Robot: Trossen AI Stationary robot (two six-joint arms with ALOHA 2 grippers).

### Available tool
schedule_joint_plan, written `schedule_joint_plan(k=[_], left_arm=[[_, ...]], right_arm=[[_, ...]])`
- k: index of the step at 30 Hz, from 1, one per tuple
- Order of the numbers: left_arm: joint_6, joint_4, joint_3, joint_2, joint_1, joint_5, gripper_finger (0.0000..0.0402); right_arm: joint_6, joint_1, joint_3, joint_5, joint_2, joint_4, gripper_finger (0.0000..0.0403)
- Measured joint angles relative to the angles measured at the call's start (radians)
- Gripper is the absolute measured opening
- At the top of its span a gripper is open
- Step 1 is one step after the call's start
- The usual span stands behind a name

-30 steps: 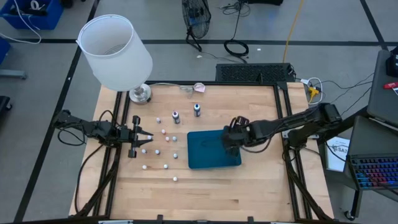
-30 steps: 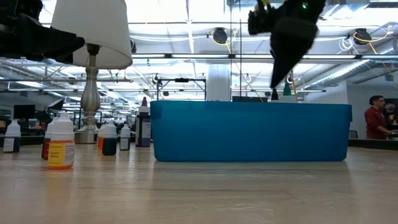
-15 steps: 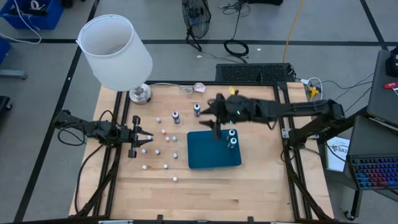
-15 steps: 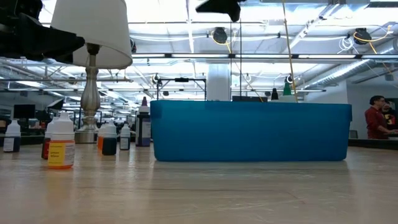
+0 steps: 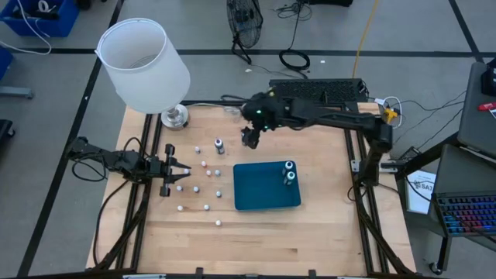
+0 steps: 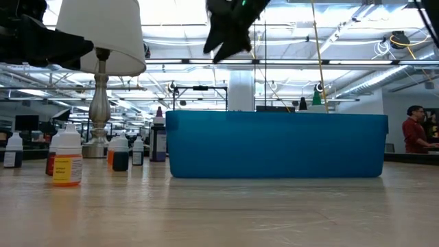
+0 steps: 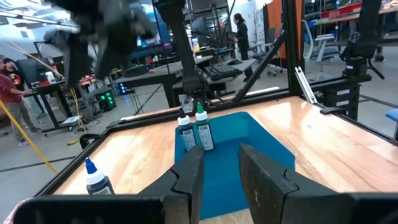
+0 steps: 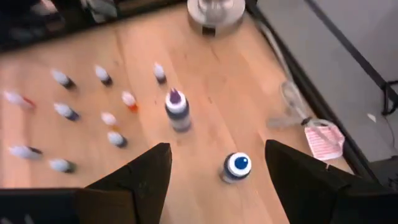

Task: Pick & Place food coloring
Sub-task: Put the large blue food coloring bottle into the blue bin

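A blue-capped food coloring bottle stands near the desk's far edge, directly beneath the right tool, fingers spread and empty, arm reaching across. The left tool waits at the left edge, narrowly parted, empty.

Both arms are built in matte black, thin black cabling is routed along the links; fingers are broad, flat, dark.

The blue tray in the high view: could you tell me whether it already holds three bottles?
No, the blue tray holds only two bottles, standing close together near its far right corner.
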State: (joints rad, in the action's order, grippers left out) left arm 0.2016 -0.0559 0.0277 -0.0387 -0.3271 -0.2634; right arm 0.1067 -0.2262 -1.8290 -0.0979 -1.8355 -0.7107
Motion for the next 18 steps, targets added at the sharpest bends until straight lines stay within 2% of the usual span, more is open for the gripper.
schedule_joint_plan(k=[4, 11, 18], left_arm=[[0.0, 0.0, 0.0, 0.0, 0.0, 0.0, 0.0106], [0.0, 0.001, 0.0, 0.0, 0.0, 0.0, 0.0106], [0.0, 0.001, 0.0, 0.0, 0.0, 0.0, 0.0106]], right_arm=[[-0.061, -0.01, 0.0, 0.025, -0.08, -0.004, 0.0245], [-0.078, -0.045, 0.0, 0.025, -0.207, 0.003, 0.0246], [-0.078, -0.075, 0.001, 0.026, -0.259, -0.007, 0.0248]])
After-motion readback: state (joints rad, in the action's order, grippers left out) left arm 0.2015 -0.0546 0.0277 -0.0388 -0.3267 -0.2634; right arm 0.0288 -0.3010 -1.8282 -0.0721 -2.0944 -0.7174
